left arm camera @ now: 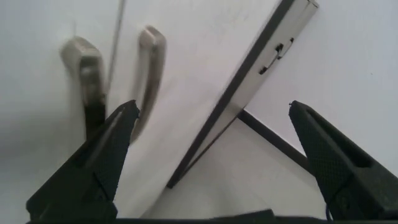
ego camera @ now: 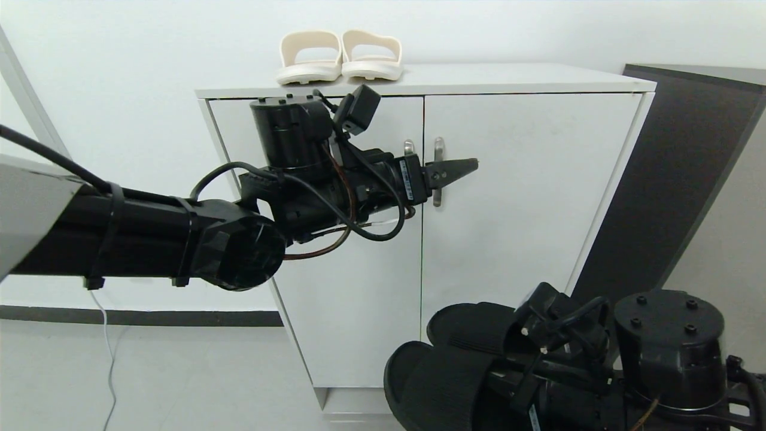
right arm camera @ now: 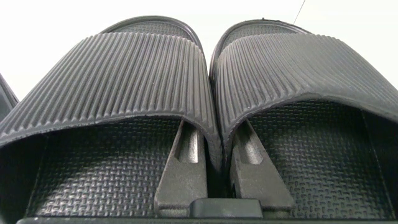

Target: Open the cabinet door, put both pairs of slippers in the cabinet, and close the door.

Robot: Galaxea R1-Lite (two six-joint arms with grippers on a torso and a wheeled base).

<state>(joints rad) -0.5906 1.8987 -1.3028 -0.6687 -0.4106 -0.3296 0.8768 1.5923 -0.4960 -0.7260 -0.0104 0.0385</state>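
Note:
The white cabinet [ego camera: 514, 197] has both doors closed, with two metal handles [ego camera: 438, 173] at the centre seam. My left gripper [ego camera: 470, 163] is open and level with the right door's handle [left arm camera: 149, 74], which lies just by one fingertip [left arm camera: 115, 143]. A cream pair of slippers [ego camera: 339, 57] rests on the cabinet top. My right gripper [right arm camera: 219, 177] is low in front of the right door, shut on the black pair of slippers [ego camera: 455, 359]. One finger [right arm camera: 183, 171] sits inside each black slipper [right arm camera: 143, 81], pinching their inner walls together.
A dark panel [ego camera: 688, 179] leans or stands right of the cabinet. A white wall is behind, with a dark baseboard [ego camera: 149, 317] and a thin cable [ego camera: 111, 365] on the pale floor at left.

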